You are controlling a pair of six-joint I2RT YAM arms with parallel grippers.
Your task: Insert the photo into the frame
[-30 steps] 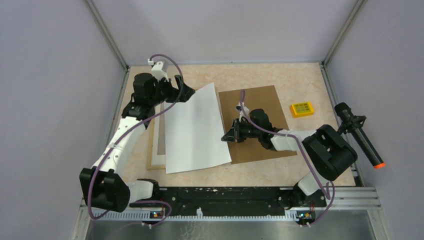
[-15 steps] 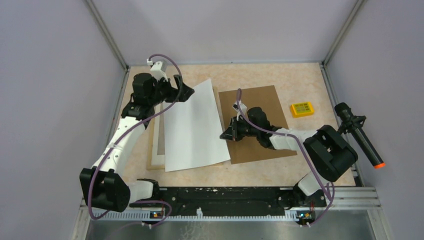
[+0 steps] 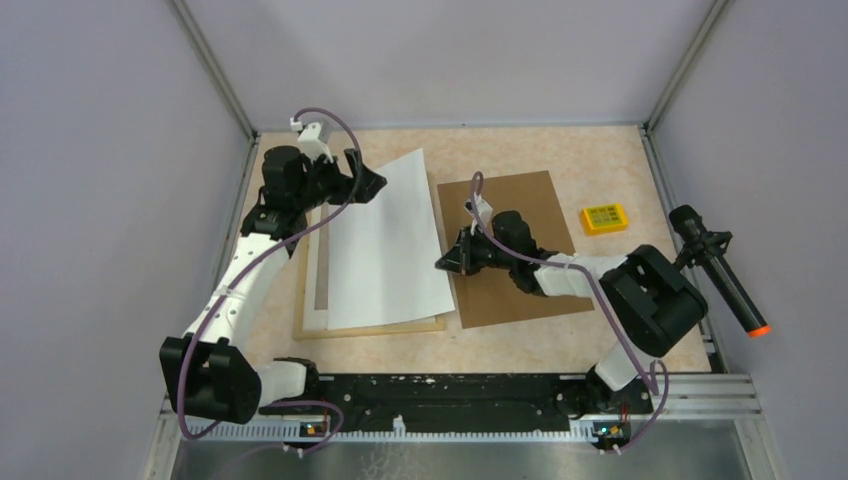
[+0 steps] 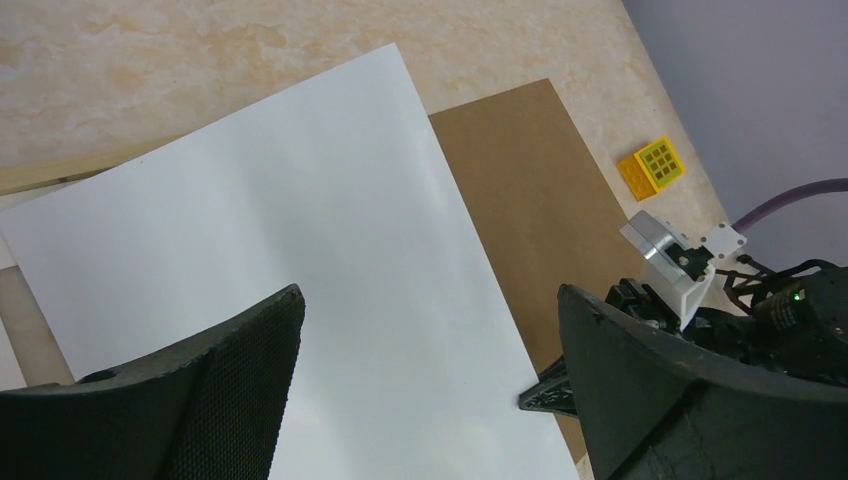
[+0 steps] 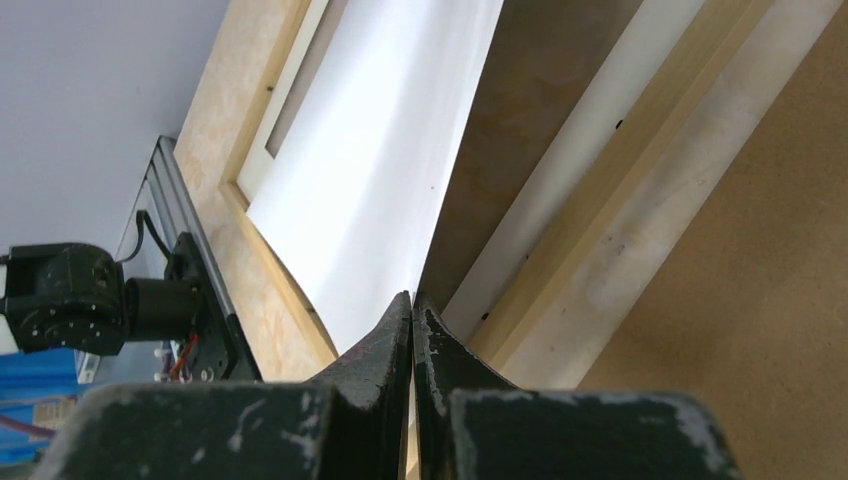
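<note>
The left gripper (image 3: 366,182) is wide open and holds nothing, over the far corner of the photo (image 3: 385,245). The photo lies white side up across the frame (image 3: 370,328), a bit crooked. The right gripper (image 3: 443,264) pinches its right edge. Next, I think, the photo must slide straight inside the wood.

The beige table (image 3: 520,145) carries a wooden frame (image 3: 370,328), brown board (image 3: 520,195), small yellow block (image 3: 605,218)
</note>
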